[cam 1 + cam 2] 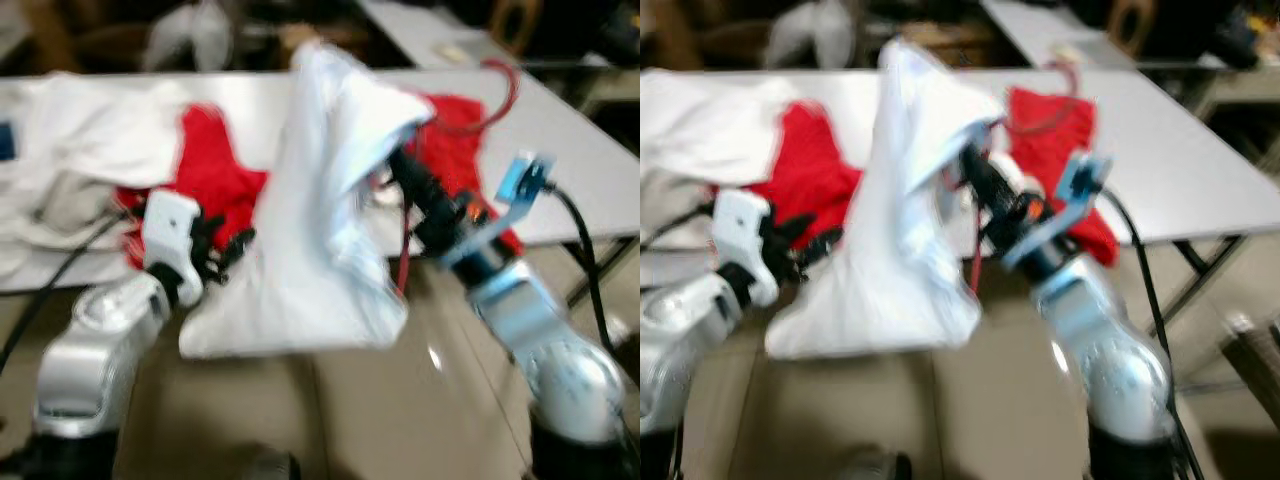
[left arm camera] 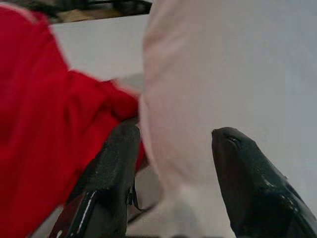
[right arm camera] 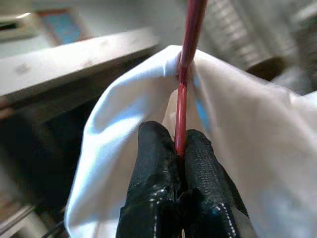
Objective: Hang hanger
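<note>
Right pincer (image 3: 181,163) clamped on red hanger (image 3: 184,79) inside white garment (image 1: 320,220), above worktop (image 1: 560,140) edge. Left pincer (image 2: 173,168) open beside cloth (blurred, perhaps touching). Better to lift steadily, keeping grip firm.

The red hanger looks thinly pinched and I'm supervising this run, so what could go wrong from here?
1. The right gripper is shut on the thin red hanger near its fingertips only; the rod might slip or twist.
2. The white garment drapes loosely over the hanger and could slide off.
3. The left gripper is open by the garment's lower part, beside the red cloth on the table; closing might catch both.
</note>
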Controlling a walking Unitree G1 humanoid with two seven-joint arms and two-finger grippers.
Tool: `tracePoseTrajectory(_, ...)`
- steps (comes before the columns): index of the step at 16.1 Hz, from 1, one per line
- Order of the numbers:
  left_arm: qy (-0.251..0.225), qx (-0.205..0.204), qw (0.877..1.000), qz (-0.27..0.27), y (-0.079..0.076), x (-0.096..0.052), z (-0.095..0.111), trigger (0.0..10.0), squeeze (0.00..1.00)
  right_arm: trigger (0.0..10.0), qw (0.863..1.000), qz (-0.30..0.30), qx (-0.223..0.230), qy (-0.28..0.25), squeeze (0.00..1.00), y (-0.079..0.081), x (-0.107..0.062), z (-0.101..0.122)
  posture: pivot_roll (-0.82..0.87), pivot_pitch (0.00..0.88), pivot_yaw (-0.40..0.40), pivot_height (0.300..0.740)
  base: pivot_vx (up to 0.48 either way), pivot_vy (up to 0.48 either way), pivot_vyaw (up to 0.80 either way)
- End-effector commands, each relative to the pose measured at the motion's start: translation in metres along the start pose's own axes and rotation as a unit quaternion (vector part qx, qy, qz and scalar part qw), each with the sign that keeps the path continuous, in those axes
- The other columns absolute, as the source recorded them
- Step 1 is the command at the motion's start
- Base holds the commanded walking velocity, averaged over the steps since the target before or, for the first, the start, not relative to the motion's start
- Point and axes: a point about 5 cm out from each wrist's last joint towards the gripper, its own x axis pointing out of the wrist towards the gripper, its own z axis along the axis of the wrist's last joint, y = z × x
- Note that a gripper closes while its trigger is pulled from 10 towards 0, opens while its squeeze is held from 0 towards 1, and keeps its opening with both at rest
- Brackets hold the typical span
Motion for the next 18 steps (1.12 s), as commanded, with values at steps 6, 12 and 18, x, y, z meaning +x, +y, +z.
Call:
tracePoseTrajectory(6,-0.013,0.003,1.0,0.004,-0.017,0.0,-0.003,10.0,0.0,10.0,0.999,-0.025,-0.002,0.025,0.0,0.007,-0.054,0.006,0.0,0.0,0.002,0.74,0.0,0.0,0.8)
tracePoseTrajectory(12,0.0,0.008,1.0,0.009,-0.017,0.004,-0.008,10.0,0.0,10.0,0.996,-0.055,-0.006,0.07,0.0,-0.003,-0.067,-0.005,-0.01,0.0,0.011,0.74,0.0,0.0,0.8)
tracePoseTrajectory(18,0.02,0.038,0.999,0.003,-0.024,0.002,-0.017,10.0,0.0,10.0,0.988,-0.078,-0.007,0.13,0.0,-0.01,-0.069,-0.024,0.0,0.0,-0.002,0.74,0.0,0.0,0.8)
